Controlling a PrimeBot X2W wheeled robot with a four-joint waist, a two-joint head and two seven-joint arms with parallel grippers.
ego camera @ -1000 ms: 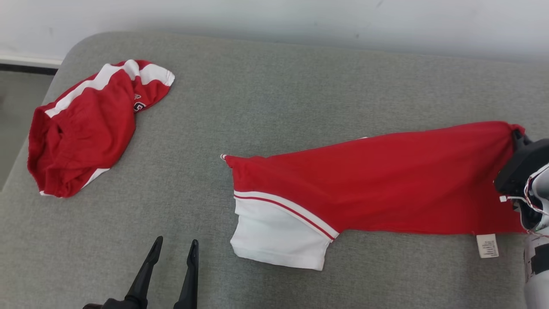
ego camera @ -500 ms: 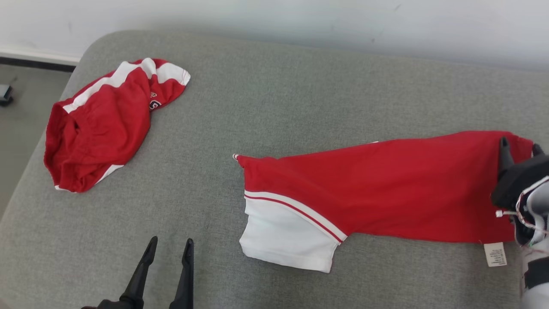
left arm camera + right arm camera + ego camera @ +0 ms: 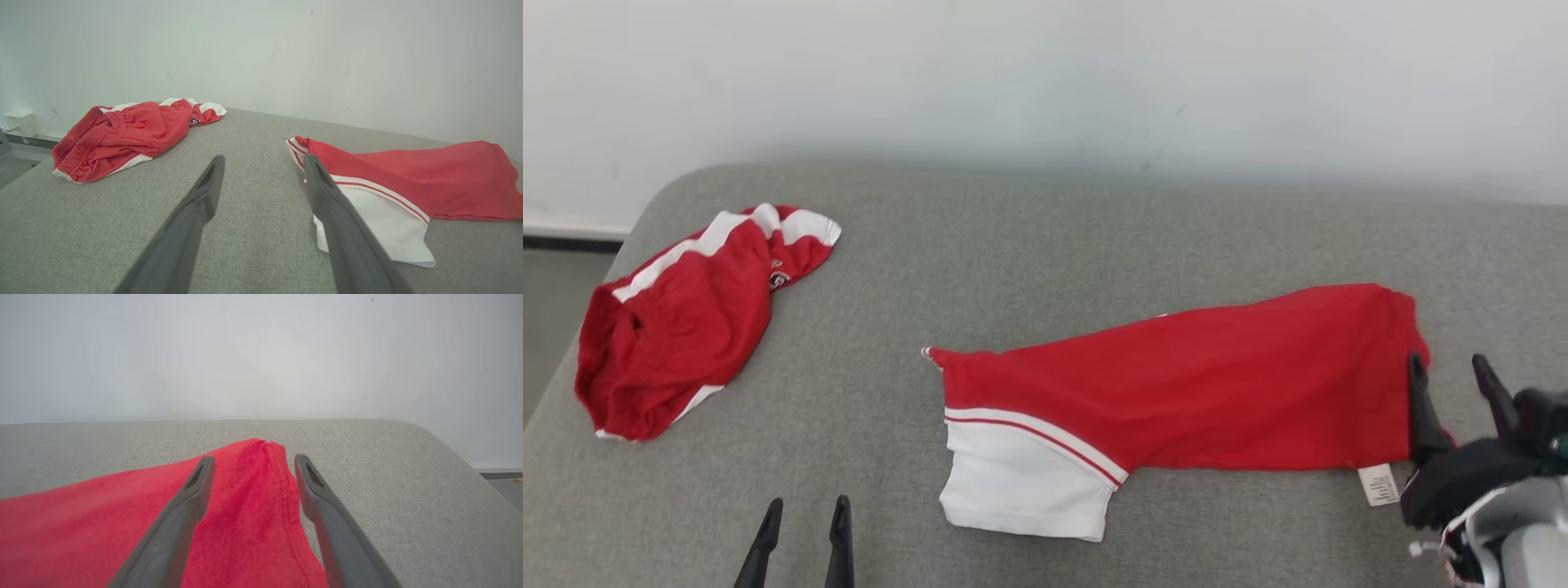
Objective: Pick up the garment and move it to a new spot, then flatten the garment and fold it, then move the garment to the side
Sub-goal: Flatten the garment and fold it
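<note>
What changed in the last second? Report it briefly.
The right tool opened and let go of the red garment, whose right end now lies on the grey cushion; it stands open at that hem. The head camera tilted up. The left tool stayed open and idle; the crumpled red shorts stayed put.
</note>
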